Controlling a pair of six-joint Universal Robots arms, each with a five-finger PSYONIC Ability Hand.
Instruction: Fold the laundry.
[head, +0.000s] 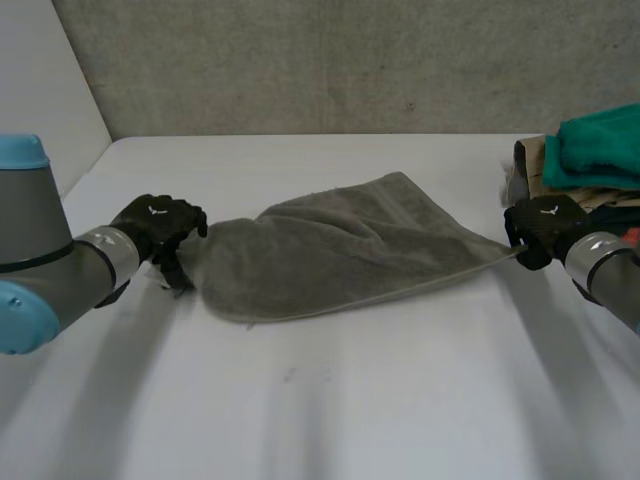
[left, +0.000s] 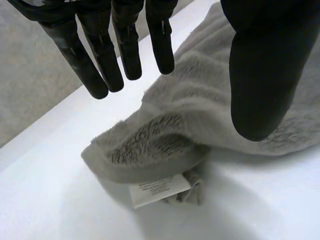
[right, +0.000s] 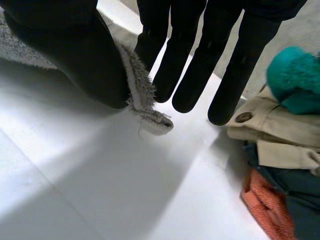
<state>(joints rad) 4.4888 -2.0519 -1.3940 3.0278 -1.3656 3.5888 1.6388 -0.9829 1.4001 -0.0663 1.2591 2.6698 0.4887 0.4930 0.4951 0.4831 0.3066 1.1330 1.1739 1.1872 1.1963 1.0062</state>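
The folding looks barely begun: the towel (head: 340, 250) lies on the table (head: 330, 400) between the two hands as a loose, lopsided sheet with no clean fold in it, and it probably needs spreading flat before any fold can be made. The right hand (head: 545, 225) holds one corner, pinched between the thumb and the nearest finger, so the hem's frayed tip pokes out just below the fingertips (right: 192, 95) and the cloth draws to a point toward that hand. The left hand (head: 160, 225) is wide, with straight fingers and the thumb well apart, holding nothing; it hovers at the towel's opposite end, where a rolled-under corner and a white label (left: 160, 190) lie beneath the palm. That corner has to be gripped next, I judge. The towel is grey terry, thick and limp, with a flat hem along the edge and soft ridges bunched near the left hand. Beside the right hand a pile (head: 590, 160) of other clothes, teal, beige, dark and orange, sits already folded, so much of the task looks done.
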